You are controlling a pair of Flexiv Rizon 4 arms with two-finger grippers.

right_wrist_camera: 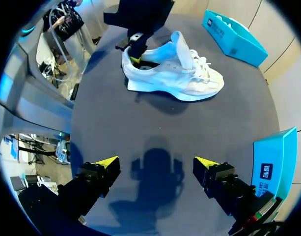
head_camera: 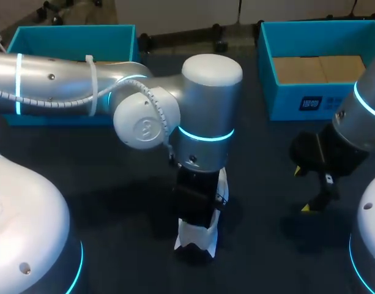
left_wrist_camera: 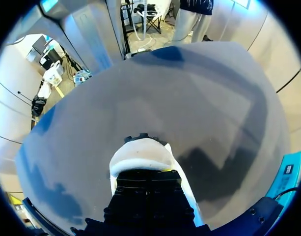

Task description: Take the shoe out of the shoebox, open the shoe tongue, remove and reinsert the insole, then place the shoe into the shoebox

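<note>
White shoe [right_wrist_camera: 172, 69], a laced trainer, is shown standing upright on its sole on the dark worktop [right_wrist_camera: 155, 123], outside both open blue boxes. The left tool [right_wrist_camera: 136, 58] is set down at the shoe's heel opening, with the toe pointing away from it. This tool is clenched shut at the heel rim. The right tool [right_wrist_camera: 156, 163] is held released, its yellow tips spread wide, hovering over bare worktop well apart from the shoe, whose side faces it. The right-hand blue box [head_camera: 297, 101] lies beyond the right tool, and the left-hand blue box [head_camera: 71, 37] lies behind the left arm. The shoe is judged to be light, with a soft upper that would give under pressure and a stiffer sole. The tongue and the insole are likely thin and floppy. A pinch on the padded heel collar would probably steady the shoe, while the tongue's top edge could be taken by the free tool.
</note>
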